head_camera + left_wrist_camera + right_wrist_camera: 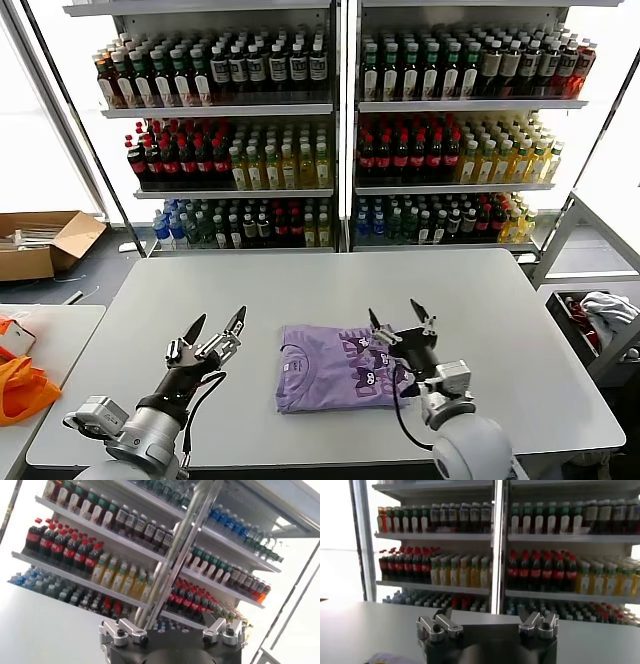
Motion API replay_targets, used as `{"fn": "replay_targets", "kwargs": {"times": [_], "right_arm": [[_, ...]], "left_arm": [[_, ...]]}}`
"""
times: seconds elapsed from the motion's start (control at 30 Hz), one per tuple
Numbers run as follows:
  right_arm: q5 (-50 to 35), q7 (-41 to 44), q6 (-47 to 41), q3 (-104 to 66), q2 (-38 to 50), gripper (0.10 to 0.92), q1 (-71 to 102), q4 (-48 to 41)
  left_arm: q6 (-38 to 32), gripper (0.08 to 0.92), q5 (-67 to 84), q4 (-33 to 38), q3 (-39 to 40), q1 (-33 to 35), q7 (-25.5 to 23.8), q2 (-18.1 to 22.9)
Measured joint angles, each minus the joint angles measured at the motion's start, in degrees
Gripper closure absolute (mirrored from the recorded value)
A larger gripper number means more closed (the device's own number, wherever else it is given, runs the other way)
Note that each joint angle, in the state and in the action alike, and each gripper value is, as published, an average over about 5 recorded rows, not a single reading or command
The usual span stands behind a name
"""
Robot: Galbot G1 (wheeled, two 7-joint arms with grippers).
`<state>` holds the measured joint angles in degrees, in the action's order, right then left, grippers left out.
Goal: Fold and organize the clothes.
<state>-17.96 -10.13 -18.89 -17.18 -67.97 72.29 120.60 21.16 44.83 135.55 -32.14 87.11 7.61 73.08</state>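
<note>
Where it lies folded on the table, lavender T-shirt — dark purple print up, both grippers' fingers spread — empty.

Bare table is left on every side of the folded T-shirt. The far edge is bounded by bottle shelves. A cardboard box and an orange bag are kept well apart at the left.

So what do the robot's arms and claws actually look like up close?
Each arm is mostly black near the end, with a rounded silver-grey joint casing lower down. The left claw and right claw each have two thin, pointed black fingers on silver metal brackets with dark screws. A black cable loops along each wrist, and the right arm ends in a large grey dome-shaped joint.
</note>
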Motion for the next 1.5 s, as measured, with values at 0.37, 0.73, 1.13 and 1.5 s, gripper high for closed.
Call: {"fn": "replay_targets", "kwargs": {"times": [0.37,0.73,1.13,1.5], "right_arm": [[-6.3,8.6,7.4,-22.9,-0.5,0.203,14.3,5.8],[-8.3,13.0,10.9,-31.4,-2.5,0.203,20.1,6.8],[-7.9,16.2,13.3,-35.8,-3.1,0.203,22.9,6.6],[-6.8,17.7,15.3,-37.7,-3.5,0.203,24.2,5.2]], "left_arm": [[0.6,0.177,0.0,1.0,-3.1,0.8,-2.9,-0.6],[0.8,0.177,-0.3,1.0,-7.3,1.7,-6.4,-1.2],[0.2,0.177,-0.4,0.2,-11.3,2.3,-9.4,-1.4],[-0.1,0.177,-0.4,-1.3,-14.1,2.8,-10.1,-2.0]]}}
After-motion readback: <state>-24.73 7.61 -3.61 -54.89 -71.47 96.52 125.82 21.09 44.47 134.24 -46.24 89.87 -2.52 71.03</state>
